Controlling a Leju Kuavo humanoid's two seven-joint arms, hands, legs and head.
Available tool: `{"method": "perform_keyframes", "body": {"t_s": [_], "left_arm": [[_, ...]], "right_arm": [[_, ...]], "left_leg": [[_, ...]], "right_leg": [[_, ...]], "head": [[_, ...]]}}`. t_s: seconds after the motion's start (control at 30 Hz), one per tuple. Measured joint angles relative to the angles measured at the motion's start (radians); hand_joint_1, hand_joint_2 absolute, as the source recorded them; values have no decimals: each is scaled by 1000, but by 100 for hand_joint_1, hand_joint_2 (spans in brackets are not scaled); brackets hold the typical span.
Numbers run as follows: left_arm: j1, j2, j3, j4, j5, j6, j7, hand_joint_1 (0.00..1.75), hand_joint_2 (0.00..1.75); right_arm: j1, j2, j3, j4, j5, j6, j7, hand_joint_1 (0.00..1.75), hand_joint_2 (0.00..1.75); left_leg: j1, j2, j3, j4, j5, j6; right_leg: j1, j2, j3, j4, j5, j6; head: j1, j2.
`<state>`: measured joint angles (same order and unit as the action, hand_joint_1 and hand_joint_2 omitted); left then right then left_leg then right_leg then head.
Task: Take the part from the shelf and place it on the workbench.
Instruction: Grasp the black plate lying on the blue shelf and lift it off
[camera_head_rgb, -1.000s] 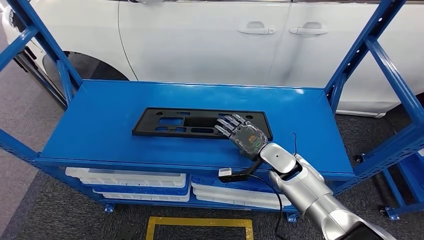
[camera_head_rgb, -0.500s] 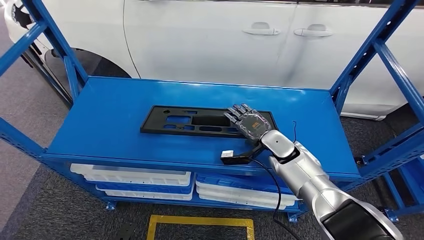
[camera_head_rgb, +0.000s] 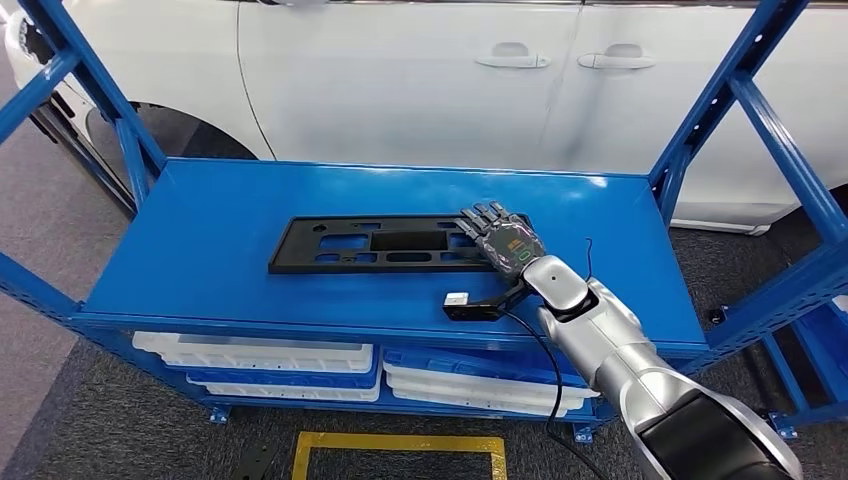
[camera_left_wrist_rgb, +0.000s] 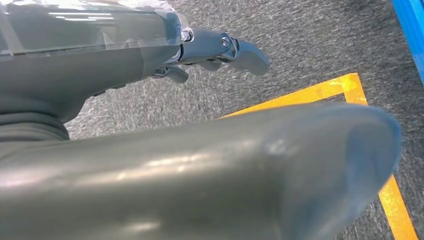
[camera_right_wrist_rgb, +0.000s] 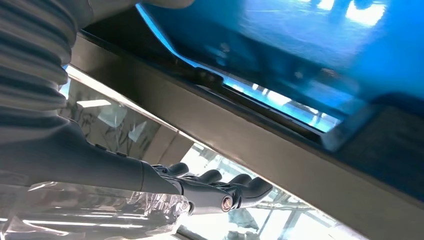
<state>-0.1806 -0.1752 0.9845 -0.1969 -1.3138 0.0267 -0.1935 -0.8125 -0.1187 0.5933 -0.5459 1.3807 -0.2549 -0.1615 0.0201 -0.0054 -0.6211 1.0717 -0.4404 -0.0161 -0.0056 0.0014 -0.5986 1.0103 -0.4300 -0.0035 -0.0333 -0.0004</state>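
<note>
While right hand (camera_head_rgb: 502, 243) rests on part (camera_head_rgb: 385, 245) — left hand (camera_left_wrist_rgb: 220, 50) hangs over floor (camera_left_wrist_rgb: 310, 45).

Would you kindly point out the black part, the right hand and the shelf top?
black part (camera_head_rgb: 340, 244), head view, left half of the panel.
right hand (camera_head_rgb: 505, 242), head view, back of the hand.
shelf top (camera_head_rgb: 200, 240), head view, bare blue surface.

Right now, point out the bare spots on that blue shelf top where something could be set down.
The blue shelf top is bare left of the black part, along the back edge towards the white car, and at the far right end. The middle is crowded: the right hand rests on the part's right end.
</note>
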Motion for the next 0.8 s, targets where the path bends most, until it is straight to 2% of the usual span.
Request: {"method": "perform_keyframes", "body": {"t_s": [0.03,0.13,0.17,0.23,0.3,0.33,0.37,0.4,0.47,0.5,0.53,0.6,0.67,0.7,0.73,0.8], "left_arm": [[0,0,0,0,0,0,0,0,0],[1,0,0,0,0,0,0,0,0],[1,1,0,0,0,0,0,0,0],[-1,1,0,0,0,0,0,0,0],[0,0,0,0,0,0,0,0,0],[1,0,0,0,0,0,0,0,0],[1,1,0,0,0,0,0,0,0],[1,1,0,0,0,0,0,0,0],[1,0,0,0,1,-1,-1,0,0],[1,-1,0,0,1,-1,-1,0,0],[0,-1,0,0,1,-1,-1,0,0],[1,-2,0,0,2,-3,-2,0,0],[2,-3,0,0,3,-4,-2,0,0],[2,-3,0,0,3,-4,-2,0,0],[1,-3,0,0,3,-3,-3,0,0],[2,-2,0,0,4,-3,-4,0,0]], "right_arm": [[-1,1,0,2,1,2,0,171,175],[-2,1,-1,8,2,6,0,171,175],[-3,1,-1,10,2,7,0,171,175],[-4,2,-1,12,2,8,0,170,175],[-4,2,-2,15,2,10,0,169,175],[-4,2,-2,17,2,12,0,169,175],[-5,3,-2,19,2,14,0,169,175],[-7,3,-2,20,2,16,-1,169,175],[-17,3,-2,21,2,19,-2,169,175],[-23,3,-2,22,2,20,-3,169,175],[-28,3,-2,22,2,21,-5,170,175],[-33,4,-2,23,2,23,-7,171,175],[-34,5,-2,24,2,23,-11,171,175],[-35,6,-2,24,2,23,-13,172,175],[-37,8,-2,25,2,23,-16,171,175],[-38,10,-2,28,2,23,-20,171,175]], "left_leg": [[0,-1,13,-29,5,5],[-4,-3,11,-38,7,27],[-4,-3,12,-40,10,33],[-2,-2,11,-44,14,42],[-3,-2,10,-44,14,46],[-4,-2,10,-44,14,46],[-5,-3,10,-44,14,47],[-7,-3,11,-44,14,47],[-9,-4,13,-44,13,46],[-11,-4,13,-43,13,44],[-11,-4,12,-43,13,41],[-11,-4,9,-46,15,32],[-11,-3,13,-49,13,20],[-12,-2,10,-38,2,15],[-11,-2,-2,-6,-19,10],[-7,-1,-56,114,-80,2]], "right_leg": [[2,1,-4,5,-1,5],[2,2,-10,8,-1,22],[0,2,-14,16,-8,27],[-3,1,-46,89,-55,36],[-4,1,-108,223,-116,41],[-5,1,-131,272,-129,41],[-5,1,-139,288,-124,40],[-4,1,-126,260,-100,36],[0,0,-63,127,-34,22],[4,0,-34,64,-12,15],[8,-1,-16,25,-1,9],[14,-2,-10,3,0,4],[10,-2,-3,-9,6,-2],[6,-3,2,-18,10,-6],[2,-4,7,-25,14,-9],[-1,-6,10,-29,16,-12]], "head": [[0,0],[0,0],[0,0],[0,0],[0,0],[0,0],[0,0],[0,0],[0,0],[0,0],[0,0],[0,0],[0,0],[0,0],[0,0],[0,0]]}}
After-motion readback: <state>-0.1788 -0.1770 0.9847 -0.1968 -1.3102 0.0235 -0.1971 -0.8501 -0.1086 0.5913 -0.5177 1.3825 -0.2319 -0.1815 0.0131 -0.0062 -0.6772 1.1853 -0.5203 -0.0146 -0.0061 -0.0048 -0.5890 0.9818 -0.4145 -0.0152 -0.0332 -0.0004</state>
